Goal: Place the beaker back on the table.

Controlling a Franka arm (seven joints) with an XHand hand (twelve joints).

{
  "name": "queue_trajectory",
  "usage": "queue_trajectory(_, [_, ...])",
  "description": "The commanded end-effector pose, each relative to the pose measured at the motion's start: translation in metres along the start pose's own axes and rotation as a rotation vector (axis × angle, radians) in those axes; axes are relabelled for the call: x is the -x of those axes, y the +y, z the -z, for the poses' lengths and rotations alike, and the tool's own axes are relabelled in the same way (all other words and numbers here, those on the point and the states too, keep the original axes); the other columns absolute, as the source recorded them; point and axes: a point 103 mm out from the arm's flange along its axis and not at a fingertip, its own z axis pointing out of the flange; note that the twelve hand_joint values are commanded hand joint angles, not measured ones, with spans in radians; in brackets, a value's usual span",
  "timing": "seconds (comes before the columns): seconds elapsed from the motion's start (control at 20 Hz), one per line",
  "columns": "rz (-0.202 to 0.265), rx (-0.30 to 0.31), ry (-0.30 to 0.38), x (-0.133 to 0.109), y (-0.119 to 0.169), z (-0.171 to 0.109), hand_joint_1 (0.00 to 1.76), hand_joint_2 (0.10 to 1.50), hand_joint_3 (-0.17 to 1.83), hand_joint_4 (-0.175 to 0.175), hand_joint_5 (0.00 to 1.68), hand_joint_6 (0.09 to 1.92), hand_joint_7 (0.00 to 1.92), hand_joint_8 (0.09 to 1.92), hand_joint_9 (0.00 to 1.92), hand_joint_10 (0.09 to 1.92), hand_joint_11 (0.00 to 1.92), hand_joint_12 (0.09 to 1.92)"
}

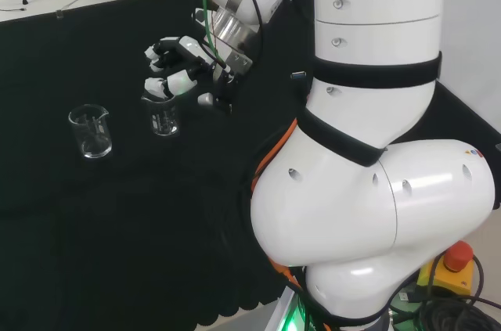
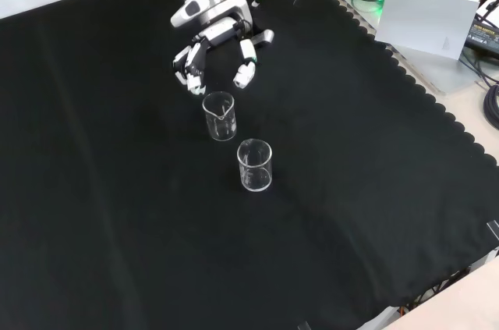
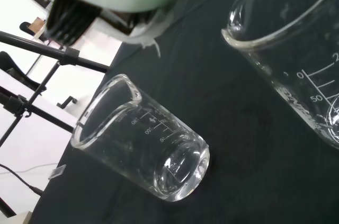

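Two clear glass beakers stand upright on the black cloth. The nearer beaker (image 1: 163,116) (image 2: 220,116) sits just below the hand (image 1: 182,67) (image 2: 216,43), and it looms large in the wrist view (image 3: 288,49). The hand's fingers (image 2: 188,74) and thumb (image 2: 245,71) are spread and relaxed, a little above and behind the beaker's rim, with a gap between them and the glass. The hand holds nothing. The second beaker (image 1: 90,131) (image 2: 255,165) (image 3: 143,150) stands apart, to the left in the head view. Both look empty.
The arm's big white links (image 1: 376,151) stand at the right of the head view. A red stop button (image 1: 456,257) and cables lie off the cloth's edge. A grey box (image 2: 425,22) sits beyond the scalloped cloth edge in the front view.
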Motion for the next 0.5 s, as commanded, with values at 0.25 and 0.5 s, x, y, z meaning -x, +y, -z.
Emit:
queue_trajectory(0.25, [-0.081, 0.041, -0.061, 0.001, -0.032, 0.028, 0.95, 0.47, 0.73, -0.064, 0.45, 0.53, 0.87, 0.09, 0.59, 0.65, 0.09, 1.43])
queue_trajectory(0.5, [-0.120, 0.054, -0.073, 0.006, -0.040, 0.039, 0.95, 0.47, 0.73, -0.065, 0.43, 0.50, 0.83, 0.09, 0.57, 0.66, 0.08, 1.43])
